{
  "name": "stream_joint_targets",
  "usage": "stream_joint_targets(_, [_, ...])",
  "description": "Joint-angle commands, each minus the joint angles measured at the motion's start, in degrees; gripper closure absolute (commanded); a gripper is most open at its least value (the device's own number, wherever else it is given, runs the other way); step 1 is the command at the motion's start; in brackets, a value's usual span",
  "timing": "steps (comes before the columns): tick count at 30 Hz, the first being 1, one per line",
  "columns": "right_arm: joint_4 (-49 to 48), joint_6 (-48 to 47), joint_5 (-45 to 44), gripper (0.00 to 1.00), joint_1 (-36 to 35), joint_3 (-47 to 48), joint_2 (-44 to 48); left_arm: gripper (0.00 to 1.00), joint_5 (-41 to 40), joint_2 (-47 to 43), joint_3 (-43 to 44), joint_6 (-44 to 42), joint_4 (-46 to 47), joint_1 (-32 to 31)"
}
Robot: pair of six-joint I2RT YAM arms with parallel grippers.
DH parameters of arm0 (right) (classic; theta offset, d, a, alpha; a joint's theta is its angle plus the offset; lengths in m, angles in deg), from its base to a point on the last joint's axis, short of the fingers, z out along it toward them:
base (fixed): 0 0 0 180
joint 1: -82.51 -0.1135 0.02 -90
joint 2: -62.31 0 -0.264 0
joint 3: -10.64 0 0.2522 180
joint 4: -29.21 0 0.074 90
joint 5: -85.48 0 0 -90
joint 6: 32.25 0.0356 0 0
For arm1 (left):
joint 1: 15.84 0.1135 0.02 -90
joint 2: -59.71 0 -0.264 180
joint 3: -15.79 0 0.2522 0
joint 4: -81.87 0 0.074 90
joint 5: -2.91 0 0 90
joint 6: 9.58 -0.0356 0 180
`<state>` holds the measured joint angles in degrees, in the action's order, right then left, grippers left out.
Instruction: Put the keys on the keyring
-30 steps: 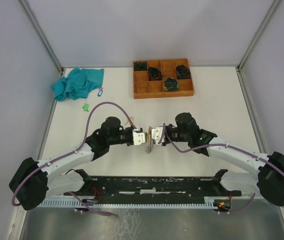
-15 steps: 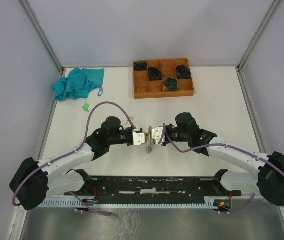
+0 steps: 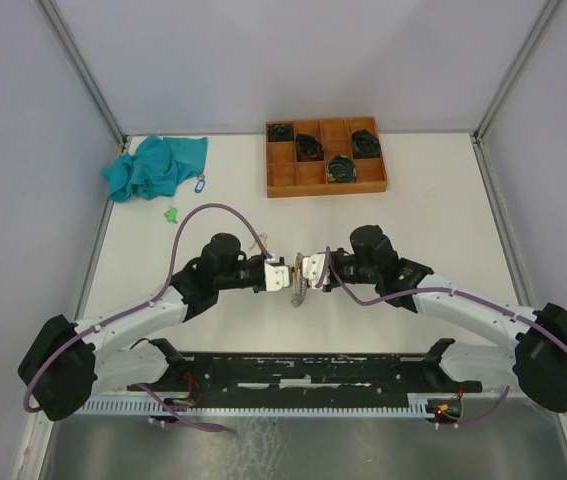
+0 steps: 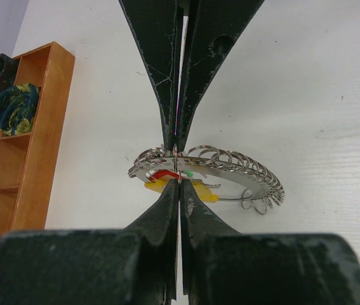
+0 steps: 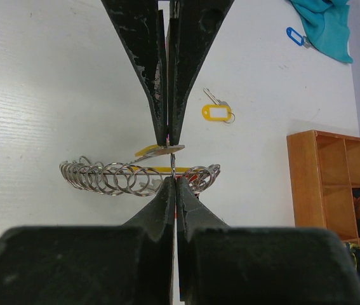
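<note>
A metal keyring holder (image 4: 230, 166) with many split rings hangs between my two grippers at the table's middle (image 3: 298, 288). A yellow tag (image 4: 200, 191) and small red and green bits sit under it. My left gripper (image 4: 177, 162) is shut on a thin ring toward its far end. My right gripper (image 5: 172, 162) is shut on a ring of the same holder (image 5: 103, 176) from the other side. In the top view the left gripper (image 3: 281, 276) and right gripper (image 3: 309, 270) face tip to tip. A loose yellow-tagged key (image 5: 216, 112) lies on the table beyond.
A blue-tagged key (image 3: 200, 184) and a green-tagged key (image 3: 171, 214) lie beside a teal cloth (image 3: 158, 165) at the far left. A wooden compartment tray (image 3: 274, 190) with black coiled bundles stands at the back centre; it also shows in the left wrist view (image 4: 47, 127).
</note>
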<state>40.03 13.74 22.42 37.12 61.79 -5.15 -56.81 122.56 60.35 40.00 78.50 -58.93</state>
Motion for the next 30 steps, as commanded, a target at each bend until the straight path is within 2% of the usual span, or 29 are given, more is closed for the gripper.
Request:
stream_joint_targets(1, [-2.65,-0.11,1.27,0.99,-0.32,2.96,0.22,0.97,-0.43,-0.35,1.97,-0.8,2.87,0.25])
stream_joint_targets(21, [-2.5,-0.38,0.01,0.99,-0.38,2.82,0.31,0.97,-1.81,-0.99,1.99,-1.59,1.48,0.58])
stream_joint_targets(30, [-2.63,-0.2,0.3,0.99,-0.32,2.95,0.14,0.97,0.39,-0.72,1.98,-1.16,2.36,0.55])
